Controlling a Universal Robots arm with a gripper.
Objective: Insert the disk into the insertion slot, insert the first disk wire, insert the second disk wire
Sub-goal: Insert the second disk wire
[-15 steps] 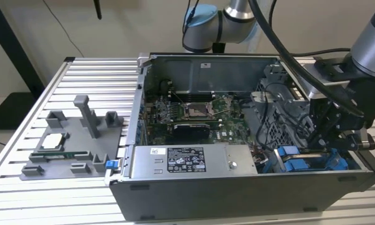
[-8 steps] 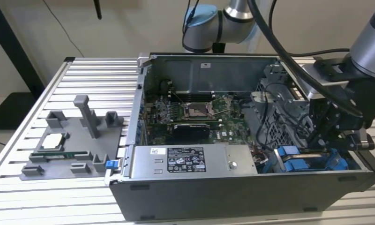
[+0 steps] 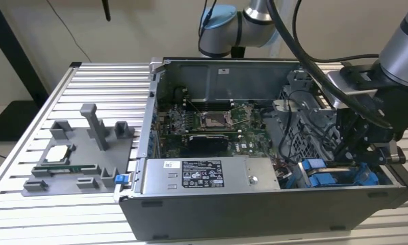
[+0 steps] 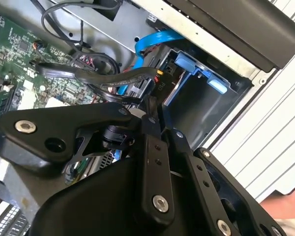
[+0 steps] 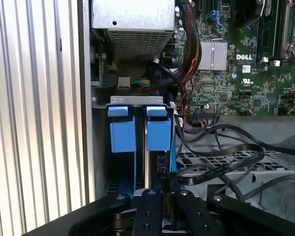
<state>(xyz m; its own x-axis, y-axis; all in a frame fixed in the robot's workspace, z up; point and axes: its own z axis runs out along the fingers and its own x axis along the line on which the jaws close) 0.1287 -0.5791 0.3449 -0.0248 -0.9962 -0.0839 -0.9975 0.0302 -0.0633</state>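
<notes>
My gripper (image 3: 345, 162) reaches down into the blue-railed insertion slot (image 3: 326, 177) at the case's front corner, on the exterior view's right. In the first wrist view two blue carrier tabs (image 5: 159, 133) stand side by side. Below one tab the dark end of the disk (image 5: 157, 161) shows edge-on, seated in the bay. A flat black disk wire (image 5: 221, 164) loops over the perforated cage and ends at my fingertips. My gripper (image 5: 162, 181) is shut on that end, right at the disk. In the second wrist view my gripper (image 4: 151, 105) hangs beside the grey bay wall (image 4: 206, 108).
The grey power-supply box (image 3: 204, 176) lies beside the bay. Behind it sit the motherboard (image 3: 211, 122) and a bundle of dark cables (image 4: 88, 69). A blue cable (image 4: 155, 39) runs along the case wall. On the slatted table at the exterior view's left stands a grey fixture (image 3: 81, 153).
</notes>
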